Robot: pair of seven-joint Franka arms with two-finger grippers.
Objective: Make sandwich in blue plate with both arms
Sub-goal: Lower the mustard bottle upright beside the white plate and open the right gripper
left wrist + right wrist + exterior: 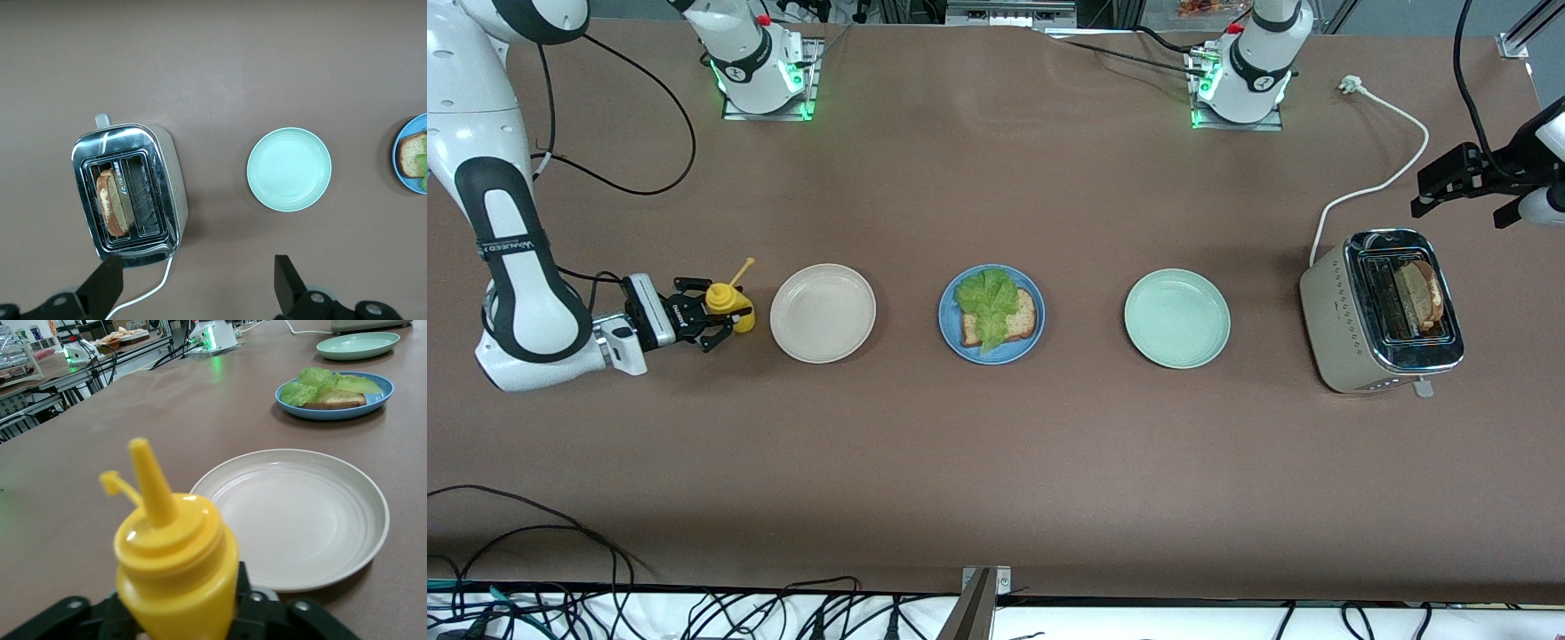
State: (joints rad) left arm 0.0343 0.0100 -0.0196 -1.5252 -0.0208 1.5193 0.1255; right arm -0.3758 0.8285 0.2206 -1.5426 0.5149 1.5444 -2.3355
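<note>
On the table (996,462), the toaster (1383,311) is keeping the second slice (1421,295) under the open, empty left hand (197,283). The blue plate (950,333) is carrying bread (1021,318) and lettuce (985,302) mid-table. The bottle (729,307) is being bracketed by the right hand (716,318); whether gripped cannot be told. It could be tipped if dragged.

bare table between the plates (beige plate (823,313) just beside yellow bottle (729,307)).
</note>
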